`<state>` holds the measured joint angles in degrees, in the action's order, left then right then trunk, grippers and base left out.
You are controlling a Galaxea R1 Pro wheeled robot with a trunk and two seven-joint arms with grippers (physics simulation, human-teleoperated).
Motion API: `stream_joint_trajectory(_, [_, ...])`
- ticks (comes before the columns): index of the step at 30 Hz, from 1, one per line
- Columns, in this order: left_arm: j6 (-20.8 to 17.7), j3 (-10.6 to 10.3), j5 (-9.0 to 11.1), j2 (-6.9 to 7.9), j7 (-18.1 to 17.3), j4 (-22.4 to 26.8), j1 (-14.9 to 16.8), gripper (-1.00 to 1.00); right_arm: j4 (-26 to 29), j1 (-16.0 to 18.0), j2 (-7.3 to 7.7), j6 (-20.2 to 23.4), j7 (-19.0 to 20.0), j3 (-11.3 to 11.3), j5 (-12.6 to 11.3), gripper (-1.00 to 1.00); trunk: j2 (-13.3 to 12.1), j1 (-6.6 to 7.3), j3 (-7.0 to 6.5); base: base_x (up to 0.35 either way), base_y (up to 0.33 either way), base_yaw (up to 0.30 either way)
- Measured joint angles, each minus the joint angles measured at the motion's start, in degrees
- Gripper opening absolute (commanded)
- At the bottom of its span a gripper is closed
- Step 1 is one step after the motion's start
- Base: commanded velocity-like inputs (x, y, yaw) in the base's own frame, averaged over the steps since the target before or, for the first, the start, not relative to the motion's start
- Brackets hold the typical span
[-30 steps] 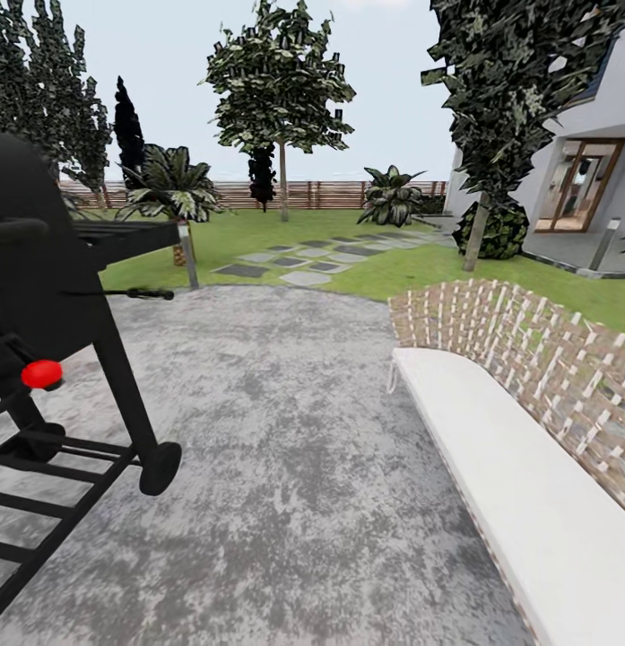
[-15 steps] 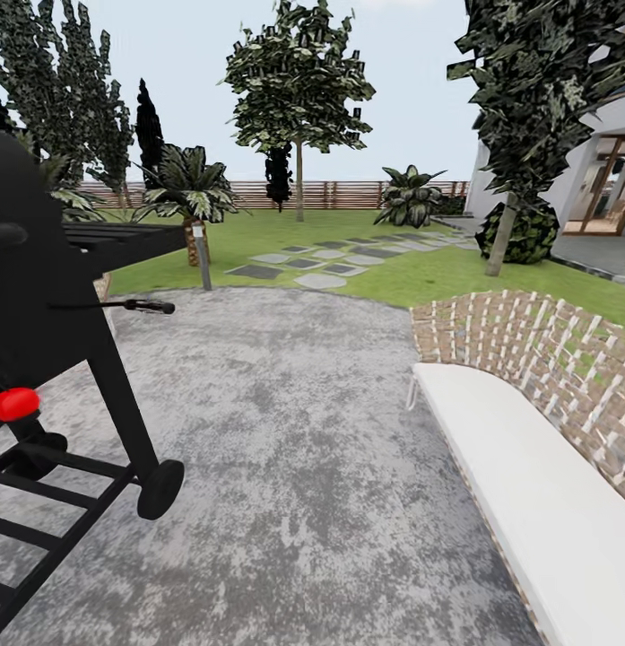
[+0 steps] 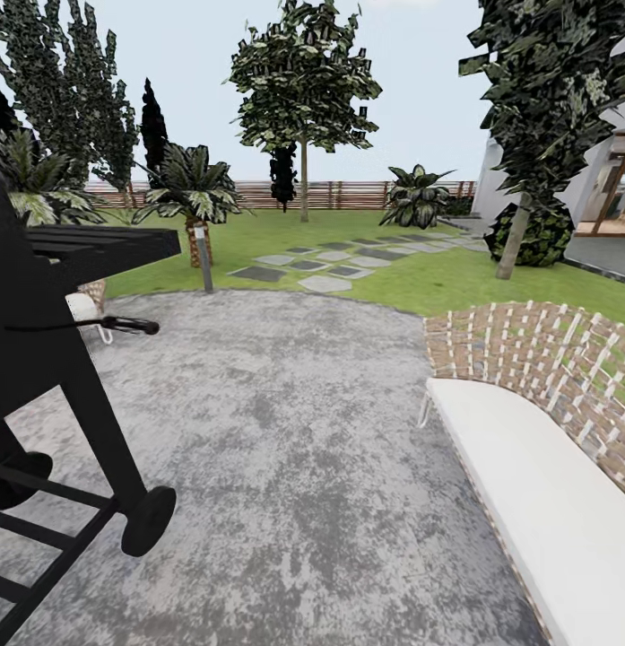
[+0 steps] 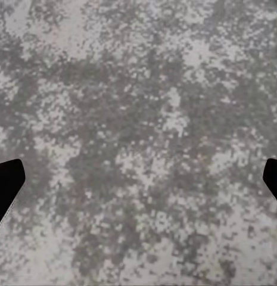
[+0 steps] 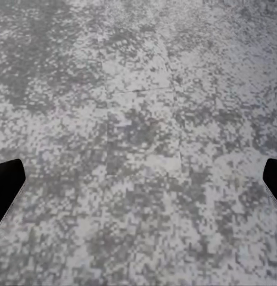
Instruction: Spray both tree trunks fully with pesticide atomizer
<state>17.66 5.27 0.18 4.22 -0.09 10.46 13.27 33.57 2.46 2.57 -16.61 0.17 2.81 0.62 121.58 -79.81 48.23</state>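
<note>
Now, from near to far, this is what you have:

Grippers: in each wrist view you see two dark fingertips at the far sides of the picture, over mottled grey paving. So the left gripper (image 4: 138,179) and the right gripper (image 5: 138,179) stand wide apart and carry nothing.
Paving: the grey patio (image 3: 285,431) under you is flat and bare in the middle.
Left edge: a black barbecue grill (image 3: 52,359) with a wheel and a side handle stands close; do not cut this corner.
Right edge: a white-cushioned wicker bench (image 3: 527,484) curves along your right side. The free way goes between these two.
Stepping stones: beyond the patio, the grey stone slabs (image 3: 321,267) lie in the lawn (image 3: 420,278); a bollard lamp (image 3: 203,260) stands at their left.
Atomizer: I cannot find it from here; it is probably too small at this distance. I expect it is light, stiff and smooth, so take it around the body, below the top.
Trees: one tree trunk (image 3: 304,193) stands far, near the fence (image 3: 348,194); the other trunk (image 3: 513,242) leans at right, beside a dark bush.
</note>
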Motion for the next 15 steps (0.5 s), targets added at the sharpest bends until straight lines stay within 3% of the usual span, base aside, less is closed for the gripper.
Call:
stream_joint_trajectory(7, [-0.02,0.00,0.00,0.00,0.00,0.00,0.00,1.00,0.00,0.00,-0.01,0.00,0.01,0.00,0.00,1.00,0.00,0.00,0.00,0.339,-0.012,0.000])
stream_joint_trajectory(15, [-0.04,0.00,0.00,0.00,0.00,0.00,0.00,1.00,-0.04,0.00,0.07,0.09,0.22,-0.16,0.08,1.00,0.00,0.00,0.00,0.317,-0.109,0.000])
